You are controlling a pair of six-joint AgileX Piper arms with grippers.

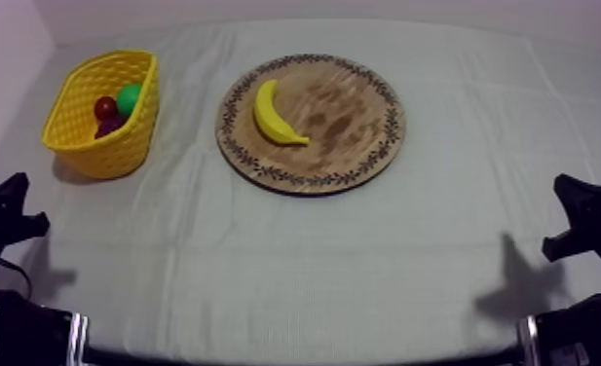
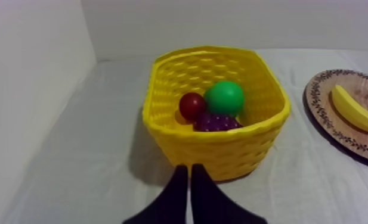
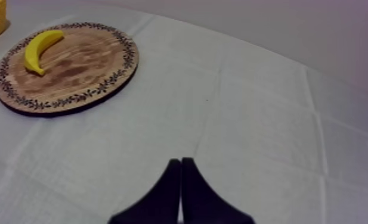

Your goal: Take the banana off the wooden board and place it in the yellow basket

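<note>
- Banana (image 1: pixel 277 115) lies on the wooden board (image 1: pixel 353 112), toward its basket side, apart from the yellow basket (image 1: pixel 88 148).
- Left fingers (image 2: pixel 175 192) are clenched together on nothing, facing the basket.
- Right fingers (image 3: pixel 168 192) likewise clenched empty above the bare tabletop (image 3: pixel 251 119).

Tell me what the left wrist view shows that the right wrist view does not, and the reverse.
Left wrist view: the inside of the yellow plastic basket, holding a small red fruit, a round green fruit and a purple bunch of grapes; the left gripper, shut. Right wrist view: the whole round wooden board with patterned rim; the right gripper, shut. Both: the yellow banana lying on the board, and part of the basket.
</note>
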